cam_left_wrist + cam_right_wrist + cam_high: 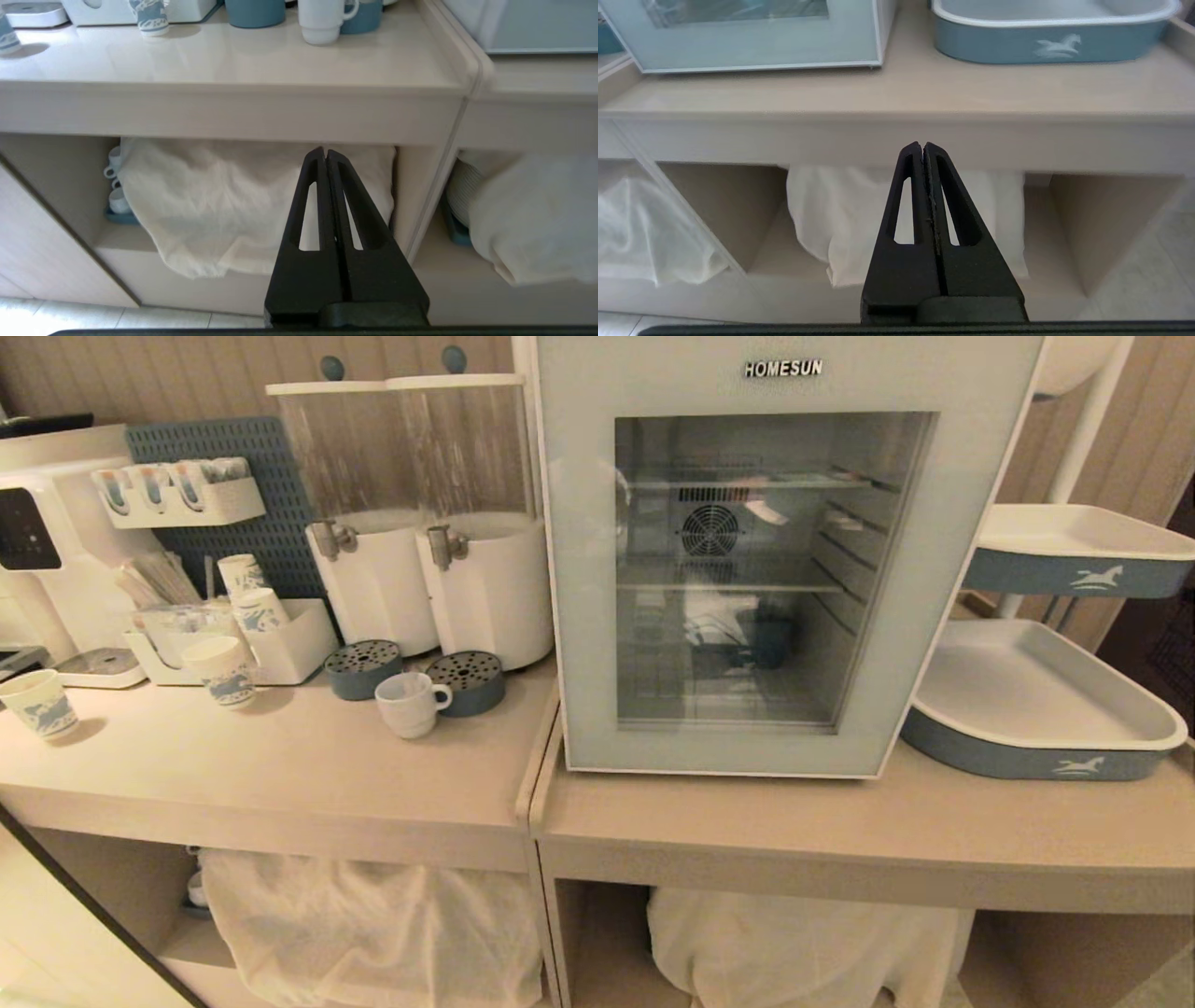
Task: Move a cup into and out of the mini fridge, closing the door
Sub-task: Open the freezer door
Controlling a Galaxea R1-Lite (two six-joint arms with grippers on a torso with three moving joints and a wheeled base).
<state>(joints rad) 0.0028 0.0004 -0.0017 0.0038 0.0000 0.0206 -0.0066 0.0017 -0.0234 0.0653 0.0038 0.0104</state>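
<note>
2 drink dispensers (429,523) (clear cylinders on white bases), 2 paper cups (224,670) nearby, blue-sided trays (1036,709) far right.

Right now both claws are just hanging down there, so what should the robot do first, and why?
Probably raise the right claw to the fridge door and pull it open: the door is closed, the white mug sits outside on the counter, and both claws, the left claw included, are shut, empty and below counter level.
</note>
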